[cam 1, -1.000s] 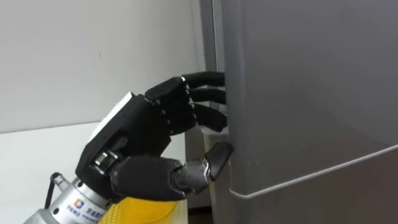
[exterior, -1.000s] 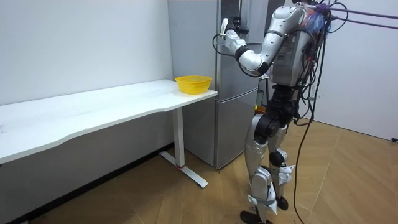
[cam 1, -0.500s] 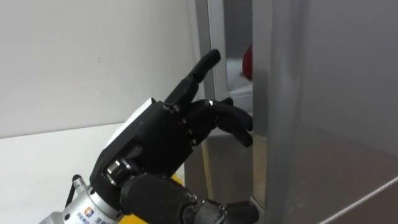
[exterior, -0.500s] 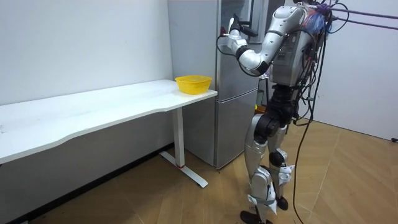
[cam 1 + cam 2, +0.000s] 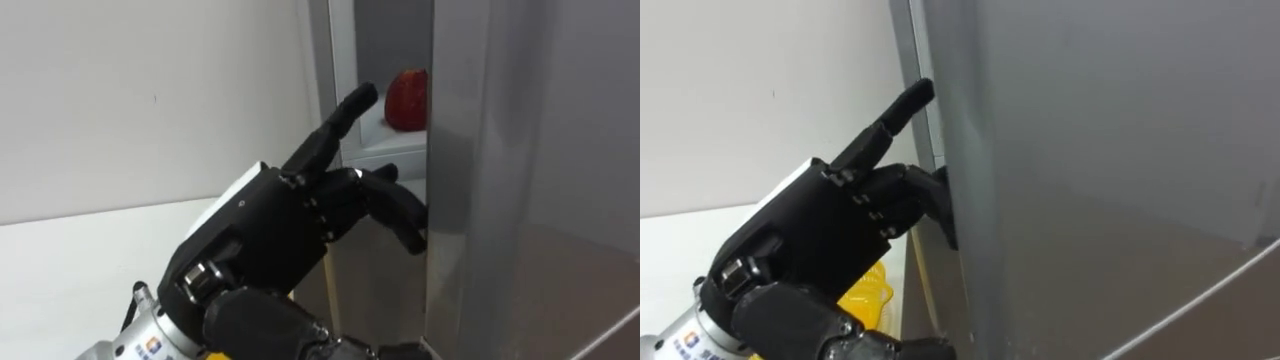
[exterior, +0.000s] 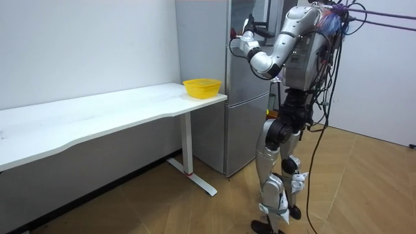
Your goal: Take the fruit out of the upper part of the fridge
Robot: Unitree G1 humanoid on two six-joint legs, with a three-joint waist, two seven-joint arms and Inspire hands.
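Note:
I stand right in front of the grey fridge, beside the end of the white table. My left hand reaches in from the lower left. Most of its fingers curl round the hinge-free edge of the upper fridge door, while one finger points straight up. The door stands ajar. Through the gap a red apple sits on a white shelf inside. In the right eye view the door hides the inside, and the left hand hooks its edge.
A yellow bowl stands on the near end of the long white table, just left of the fridge and below my left arm. A white wall runs behind the table. Open wooden floor lies behind me.
The upper door has swung further open with my left hand on its edge. The gap has widened and the red apple has come into sight.

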